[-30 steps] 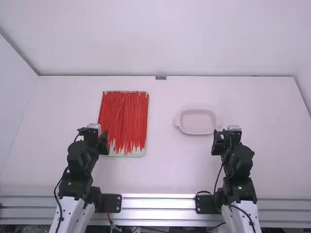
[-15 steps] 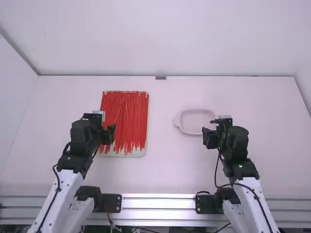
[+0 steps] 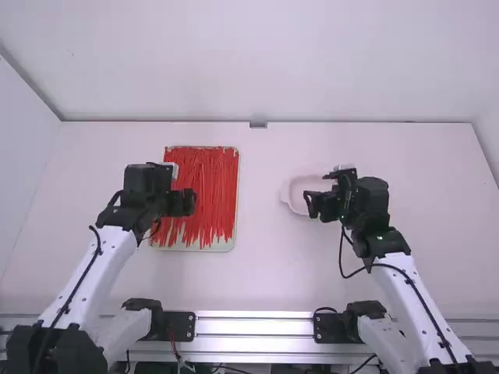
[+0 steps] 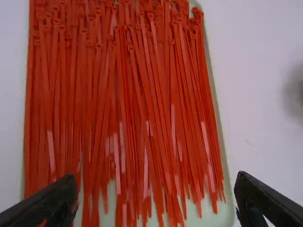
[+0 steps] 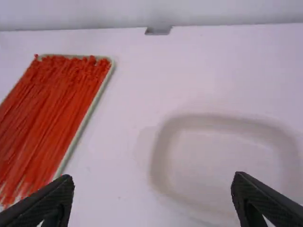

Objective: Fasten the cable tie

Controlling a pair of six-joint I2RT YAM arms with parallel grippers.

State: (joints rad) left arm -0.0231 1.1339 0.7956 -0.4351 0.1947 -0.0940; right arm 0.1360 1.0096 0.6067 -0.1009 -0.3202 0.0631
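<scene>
The left gripper [image 3: 183, 204] [image 4: 156, 208] has its fingers spread wide with nothing between them. A second ago it sat folded low by the near left corner of the tray [image 3: 231, 246]. Since then the left arm has unfolded and reached forward, and the gripper now hangs over the near part of the tray. The red cable ties [image 3: 201, 187] [image 4: 123, 109] lie directly under it and ahead of it, a loose sheaf running away from the fingers. The loose tail ends lie nearest the gripper and the heads farthest from it. None of them is touched.

The right gripper [image 3: 312, 201] [image 5: 154, 203] is also wide apart and empty. It too has risen from its folded pose and swung forward and inward toward the left gripper. The white dish [image 3: 296, 189] [image 5: 222, 156] lies just ahead of it and below, its near rim under the fingers. From this gripper the ties [image 5: 42, 118] sit well off to its left, on the pale green tray [image 5: 90, 118].

Ties, tray and dish lie on the white table [image 3: 257, 261] where they lay a second ago.
</scene>
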